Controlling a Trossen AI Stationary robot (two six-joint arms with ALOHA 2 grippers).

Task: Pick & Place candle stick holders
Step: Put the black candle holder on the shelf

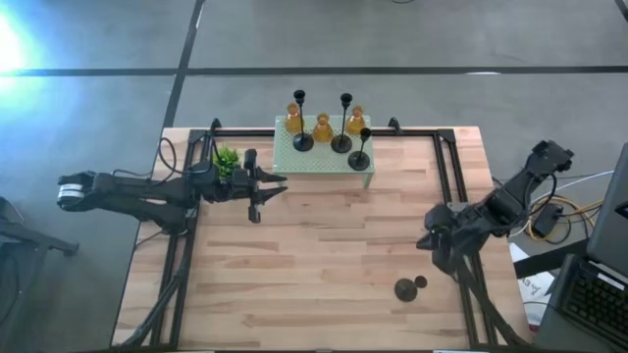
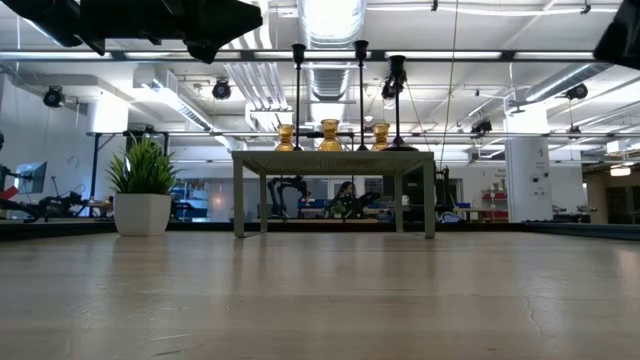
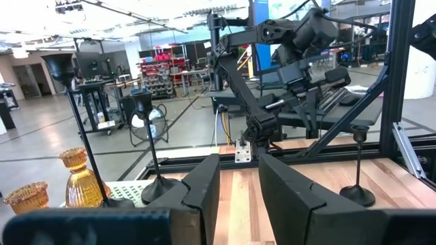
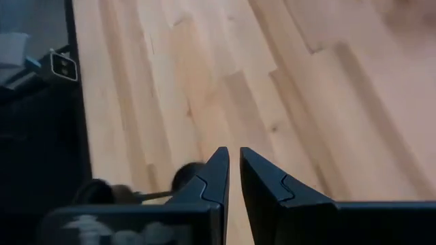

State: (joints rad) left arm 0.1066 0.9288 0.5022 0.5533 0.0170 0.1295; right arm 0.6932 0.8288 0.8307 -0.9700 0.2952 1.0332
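Candle stick holders: three black [image 1: 341, 123] and three amber [image 1: 323, 127] on mint-green stand [image 1: 319, 162] at table's far middle; fourth black holder [image 1: 409, 287] alone, near right. Right gripper [image 4: 234, 170] above wood, fingers nearly together, holding nothing. Left gripper [image 3: 238, 184] beside stand, slightly parted, empty.

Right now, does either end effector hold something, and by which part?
No. The right end effector is almost shut on nothing, with the black holder beside it; the left end effector is empty.
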